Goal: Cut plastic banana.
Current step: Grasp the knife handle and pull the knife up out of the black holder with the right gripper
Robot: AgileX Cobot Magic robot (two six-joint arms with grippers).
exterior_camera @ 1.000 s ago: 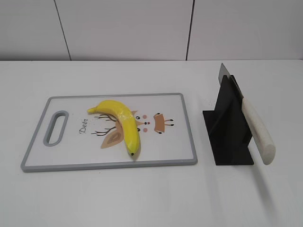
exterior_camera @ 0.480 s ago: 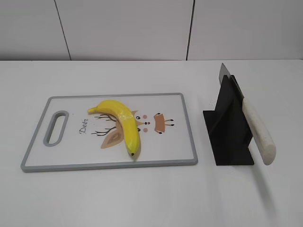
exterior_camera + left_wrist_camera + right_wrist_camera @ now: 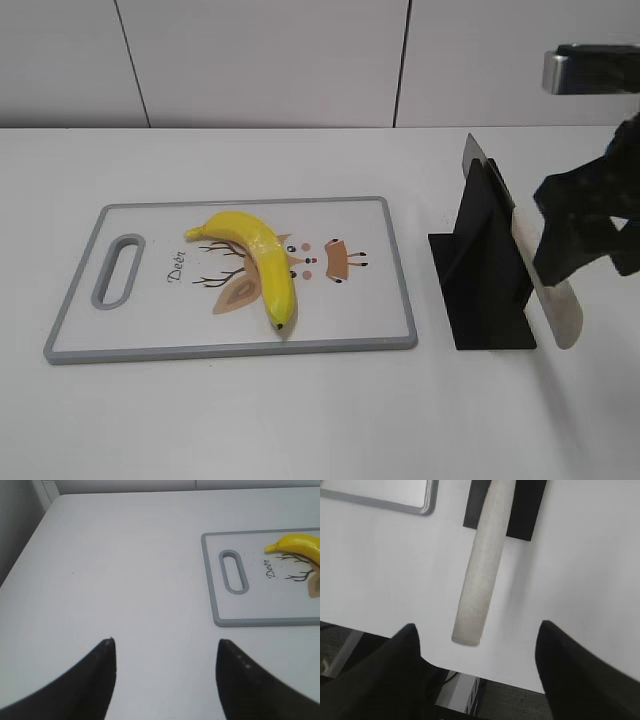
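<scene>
The yellow plastic banana (image 3: pixel 258 262) lies on a white cutting board with a grey rim (image 3: pixel 403 280); its stem end also shows in the left wrist view (image 3: pixel 297 545). A knife with a cream handle (image 3: pixel 558 305) leans in a black stand (image 3: pixel 485 270), handle toward the front. My right gripper (image 3: pixel 585 235) is open and hovers above the handle without touching it; in the right wrist view the handle (image 3: pixel 480 580) lies between the open jaws (image 3: pixel 477 630). My left gripper (image 3: pixel 165 642) is open and empty over bare table, left of the board (image 3: pixel 212 580).
The white table (image 3: pixel 300 410) ends near the knife handle; its front edge (image 3: pixel 510 680) shows in the right wrist view, with floor below. A white wall (image 3: pixel 260 60) stands behind the table.
My right arm has come into the exterior view from the right and now hangs over the knife handle. The banana, board and knife have not moved.
</scene>
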